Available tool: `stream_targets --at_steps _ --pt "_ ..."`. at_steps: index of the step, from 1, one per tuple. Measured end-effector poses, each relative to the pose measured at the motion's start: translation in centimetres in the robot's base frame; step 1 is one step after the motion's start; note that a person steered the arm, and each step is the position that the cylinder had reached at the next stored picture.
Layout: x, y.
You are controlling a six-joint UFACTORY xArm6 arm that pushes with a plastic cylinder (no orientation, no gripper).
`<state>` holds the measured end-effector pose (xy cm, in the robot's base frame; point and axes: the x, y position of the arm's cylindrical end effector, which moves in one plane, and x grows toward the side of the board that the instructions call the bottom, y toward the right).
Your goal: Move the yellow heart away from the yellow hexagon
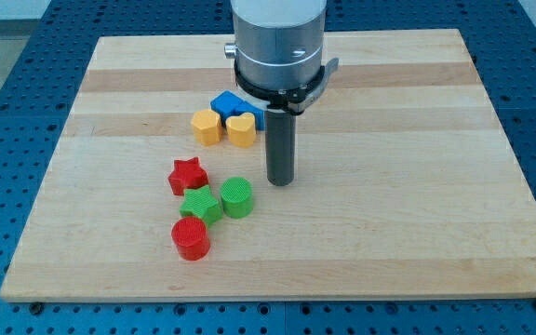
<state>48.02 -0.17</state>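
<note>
My tip [279,181] is sitting on the wooden board [417,140] just right of frame centre, touching no block; there are no jaws on this rig, only a straight dark rod, so nothing is being gripped or held. The yellow heart [241,130] is lying up and to the left of my tip, near it but with a gap of bare wood showing between them. The yellow hexagon [207,127] is sitting immediately left of the yellow heart, the two looking side by side and either touching or nearly so; I can't tell which. A blue block [228,103] is sitting just behind the pair, toward the top of the frame, with its right part hidden by the rod and the arm's grey housing [278,42], so its shape is not readable. A second cluster is lying in the lower left of centre: a red star [188,175] at its top left, a green star [199,204] just below it, a green cylinder [237,196] beside the green star on the right, and a red cylinder [191,238] at the bottom, close under the green star. My tip is standing to the right of and slightly above the green cylinder, clear of it. The board is resting on a blue perforated table [7,84].
</note>
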Motion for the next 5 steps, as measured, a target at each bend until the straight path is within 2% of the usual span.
stream_targets --at_steps 2,4,5 --pt "-3.7 -2.7" --pt "-4.0 -6.4" --pt "-4.0 -10.1"
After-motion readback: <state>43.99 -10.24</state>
